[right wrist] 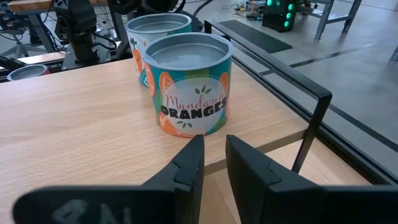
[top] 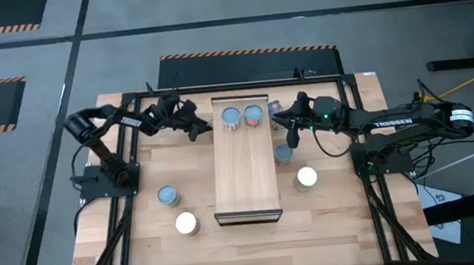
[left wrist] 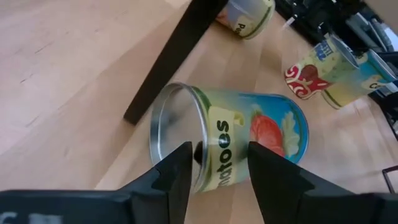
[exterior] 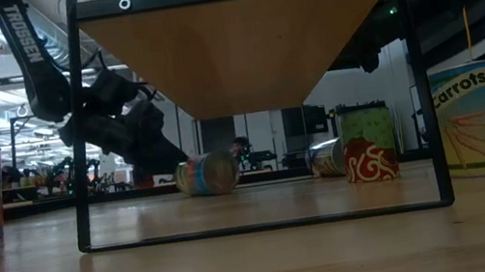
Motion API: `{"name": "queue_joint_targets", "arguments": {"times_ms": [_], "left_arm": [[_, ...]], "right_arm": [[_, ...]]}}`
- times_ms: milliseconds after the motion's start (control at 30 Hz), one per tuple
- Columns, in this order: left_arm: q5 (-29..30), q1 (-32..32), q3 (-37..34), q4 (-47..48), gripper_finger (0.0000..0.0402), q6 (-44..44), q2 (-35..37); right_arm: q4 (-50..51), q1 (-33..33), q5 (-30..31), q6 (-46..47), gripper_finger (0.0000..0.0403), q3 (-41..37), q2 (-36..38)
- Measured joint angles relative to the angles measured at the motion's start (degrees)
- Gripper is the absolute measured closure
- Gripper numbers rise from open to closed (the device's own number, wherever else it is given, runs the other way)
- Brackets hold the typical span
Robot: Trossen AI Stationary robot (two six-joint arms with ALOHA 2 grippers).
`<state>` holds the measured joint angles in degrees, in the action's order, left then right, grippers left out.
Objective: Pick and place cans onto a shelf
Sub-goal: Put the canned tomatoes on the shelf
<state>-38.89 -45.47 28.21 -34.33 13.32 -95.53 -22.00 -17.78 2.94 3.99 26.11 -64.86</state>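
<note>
From above we see two cans (top: 242, 116) standing on the shelf (top: 244, 171). Low down, one reads "Carrots" (exterior: 476, 118). The left gripper (left wrist: 216, 171), spread, straddles a toppled can (left wrist: 242, 140), seemingly tomatoes. The right gripper (right wrist: 212, 160), narrowly parted, faces "Mandarin Oranges" (right wrist: 191, 92).

Shiny metal cans (left wrist: 230, 140) with glossy printed labels; smooth pale-wood shelf (top: 244, 171); matt dark fingers (left wrist: 177, 171).

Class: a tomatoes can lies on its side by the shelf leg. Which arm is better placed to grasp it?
Left. The left gripper has its open fingers on either side of the tipped tomatoes can. The right gripper faces an upright oranges can on the shelf instead.
</note>
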Motion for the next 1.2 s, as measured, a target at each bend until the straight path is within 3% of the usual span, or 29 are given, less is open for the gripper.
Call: {"name": "queue_joint_targets", "arguments": {"times_ms": [833, 1200], "left_arm": [[-0.2, 0.0, 1.0, -0.3, 0.0392, -2.0, -1.7], [-0.7, 0.0, 1.0, 0.1, 0.0399, -1.4, -1.4]], "right_arm": [[0.0, 0.0, 0.0, -0.2, 0.0331, 0.0, 0.0], [0.0, 0.0, 0.0, -0.2, 0.0331, 0.0, 0.0]]}}
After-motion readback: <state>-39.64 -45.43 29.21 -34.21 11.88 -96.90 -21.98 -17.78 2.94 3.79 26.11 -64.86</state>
